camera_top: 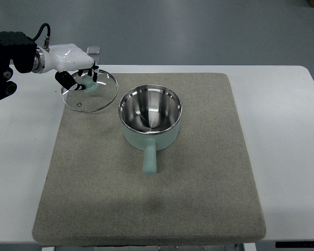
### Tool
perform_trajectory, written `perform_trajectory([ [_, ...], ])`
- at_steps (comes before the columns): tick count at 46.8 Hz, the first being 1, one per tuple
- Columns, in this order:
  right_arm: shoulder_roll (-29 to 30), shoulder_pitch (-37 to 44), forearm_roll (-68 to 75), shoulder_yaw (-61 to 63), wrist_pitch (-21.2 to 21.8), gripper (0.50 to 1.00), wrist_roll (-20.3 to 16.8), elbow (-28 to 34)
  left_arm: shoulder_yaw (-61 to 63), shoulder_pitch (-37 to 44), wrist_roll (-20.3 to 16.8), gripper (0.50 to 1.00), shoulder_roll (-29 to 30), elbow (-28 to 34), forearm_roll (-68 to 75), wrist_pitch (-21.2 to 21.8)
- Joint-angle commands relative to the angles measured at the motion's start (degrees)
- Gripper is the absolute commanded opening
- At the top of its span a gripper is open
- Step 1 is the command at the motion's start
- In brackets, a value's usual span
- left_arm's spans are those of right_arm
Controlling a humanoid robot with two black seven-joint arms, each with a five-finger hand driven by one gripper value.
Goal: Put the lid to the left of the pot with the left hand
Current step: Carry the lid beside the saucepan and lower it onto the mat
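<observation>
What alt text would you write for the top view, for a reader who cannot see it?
The robot's left hand grips the knob of a glass lid at the left edge of a grey mat, left of an open mint-green pot whose handle points toward the camera. The mat lies on a white table.

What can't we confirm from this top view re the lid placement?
- Top view: whether the lid rests on the mat or hangs just above it; the steep angle gives no height.
- Lid knob: partly covered by the left hand, so finger contact is unclear.
- Left arm: cut off by the picture's left edge.
- Right hand: out of frame.
- Pot far outer wall: hidden by its own rim.
</observation>
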Motion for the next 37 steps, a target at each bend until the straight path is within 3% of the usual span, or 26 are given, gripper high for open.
perform_trajectory([
  [1,0.0,0.0,0.0,0.0,0.0,0.924,0.0,0.0,0.0,0.7,0.0,0.500,-0.7,0.6,0.0,0.1],
  [25,0.0,0.0,0.0,0.0,0.0,0.924,0.0,0.0,0.5,2.4,0.0,0.500,-1.0,0.7,0.1,0.1],
  [28,0.0,0.0,0.0,0.0,0.0,0.924,0.0,0.0,0.5,2.6,0.0,0.621,-1.0,0.7,0.0,0.3],
  [31,0.0,0.0,0.0,0.0,0.0,0.924,0.0,0.0,0.5,2.6,0.0,0.814,-1.0,0.7,0.0,0.4],
  [37,0.0,0.0,0.0,0.0,0.0,0.924,0.0,0.0,0.5,2.6,0.0,0.964,-1.0,0.7,-0.2,0.3],
])
